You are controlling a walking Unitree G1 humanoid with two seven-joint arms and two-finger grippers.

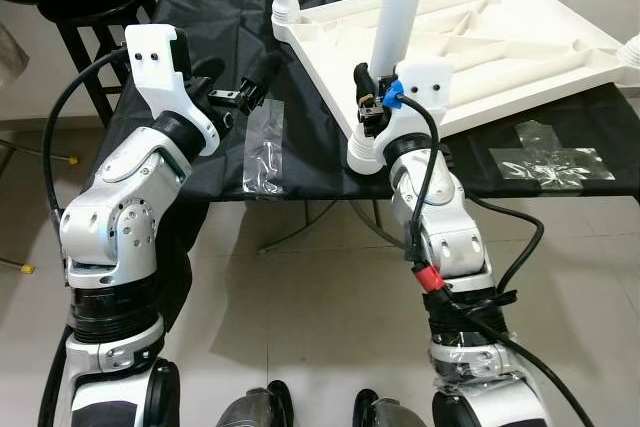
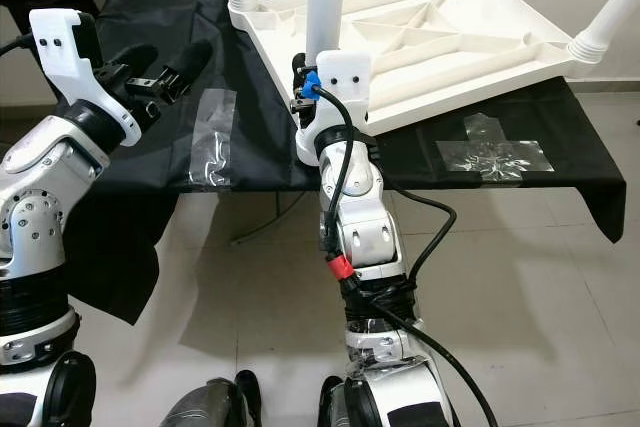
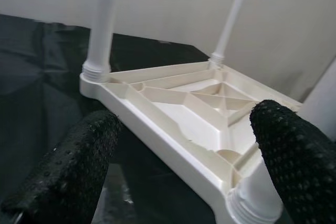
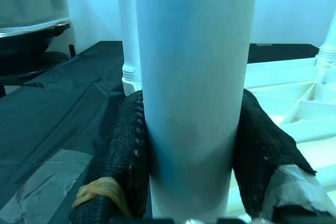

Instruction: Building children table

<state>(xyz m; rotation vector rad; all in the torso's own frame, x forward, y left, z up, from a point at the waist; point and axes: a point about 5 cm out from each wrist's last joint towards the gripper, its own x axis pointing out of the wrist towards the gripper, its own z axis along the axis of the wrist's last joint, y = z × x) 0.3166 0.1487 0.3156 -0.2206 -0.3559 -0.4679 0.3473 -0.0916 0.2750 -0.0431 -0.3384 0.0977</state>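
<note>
The white children's table top point(image 1: 500, 42) lies upside down on the black-covered worktop point(image 1: 230, 67), ribbed underside up, one corner just short of the near edge. Legs stand upright in the corner sockets; the near leg point(image 1: 398, 17) rises from the socket point(image 1: 362, 152) at that corner.

The right gripper point(image 4: 191, 182) is clamped around the near leg low on its shaft, one black finger on each side, pads point(image 4: 123, 156) pressed to the plastic. The left gripper point(image 1: 240, 89) hovers above the cloth beside the table top, fingers spread wide, holding nothing.

Judgement: the step in hand is seating or screwing this leg home. To do it well, keep the leg square to the socket, turn about its own axis without side pull, and consider steadying the table top with the free gripper, since the top could slide.

Patches of clear tape are stuck to the cloth, clear of the work.
</note>
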